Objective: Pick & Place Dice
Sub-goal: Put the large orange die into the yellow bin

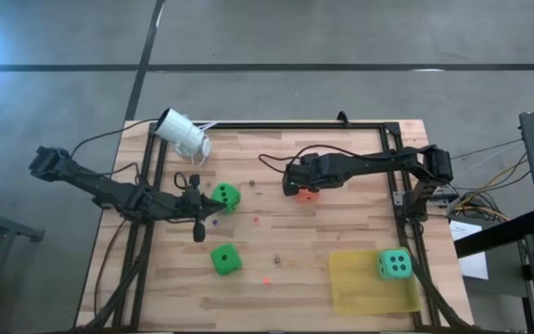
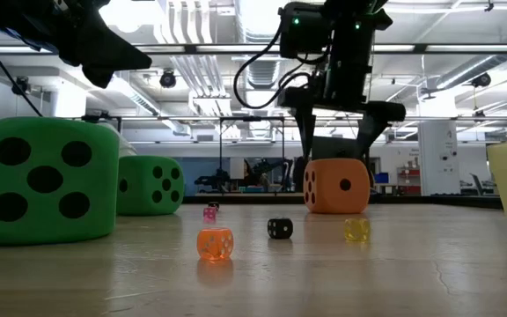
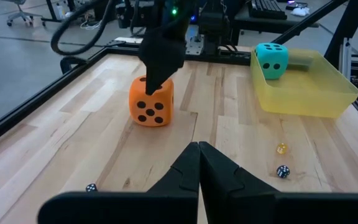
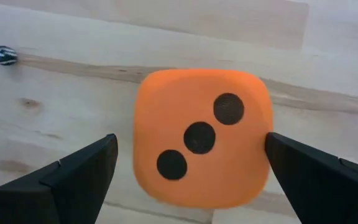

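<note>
Overhead, table-level and wrist views of a two-arm rig at a wooden table (image 1: pixel 276 232). The right gripper (image 1: pixel 306 192) is lowered over the orange-red die (image 2: pixel 336 186), its two fingers (image 4: pixel 73 171) spread wide and standing on either side of the cube with a visible gap on only one side, so nothing is gripped; the die rests on the table near the middle of the far half, three pips facing up toward the wrist camera. The left gripper (image 1: pixel 198 225) hangs above the left half of the table with its fingers (image 3: pixel 199 168) pressed together and empty. One bright green die (image 1: pixel 226 197) lies just beside the left gripper, toward the far edge; the second bright green die (image 1: pixel 225 259) lies nearer the front edge, apart from both arms. The teal die (image 1: pixel 396 265) sits inside the yellow tray (image 1: pixel 364 288) at the front right corner. Several tiny coloured dice (image 2: pixel 215 243) are scattered across the boards between the large cubes
</note>
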